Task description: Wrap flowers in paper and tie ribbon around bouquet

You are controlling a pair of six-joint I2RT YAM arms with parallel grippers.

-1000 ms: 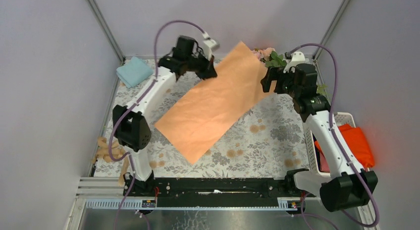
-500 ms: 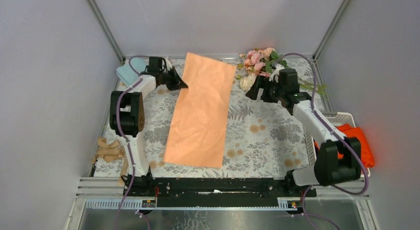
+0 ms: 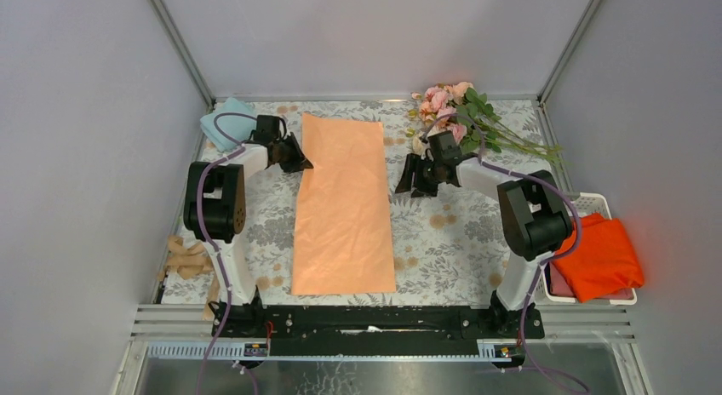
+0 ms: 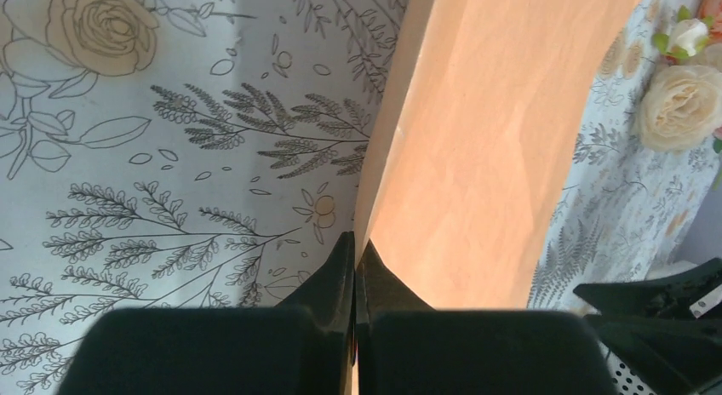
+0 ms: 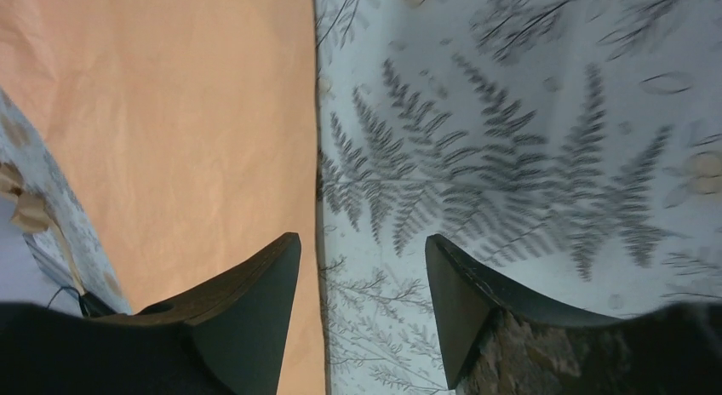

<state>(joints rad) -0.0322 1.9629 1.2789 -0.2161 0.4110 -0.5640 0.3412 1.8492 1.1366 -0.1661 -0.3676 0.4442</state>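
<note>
Swung round and lowered since a second ago, when it hung tilted in the air between the two arms, the paper [image 3: 345,199] now lies flat down the middle of the worktop [image 3: 451,242], its long sides running from the far edge toward the arm bases. It looks light, thin and limp. It keeps a crease, would probably tear under a hard tug, and is best taken by an edge or corner, since its flat middle offers nothing to pinch. The left gripper [image 3: 298,162] has its jaws pressed together on the sheet's left edge near the far end, and the left wrist view shows that edge lifted slightly into the closed tips. The right gripper [image 3: 407,187] sits low just beside the right edge with its jaws apart and nothing between them, one finger over the paper and the other over the patterned cloth. The flowers [image 3: 455,110] lie in the far right corner, heads toward the middle and thin stems trailing right. The stems are the firmer place to hold them, as the blooms would crush. The ribbon [image 3: 186,259] is heaped at the worktop's near left corner, soft and likely to slip. A light-blue cloth [image 3: 223,121] lies at the far left, and a bright orange cloth [image 3: 600,257] rests in a white basket [image 3: 596,197] to the right.
</note>
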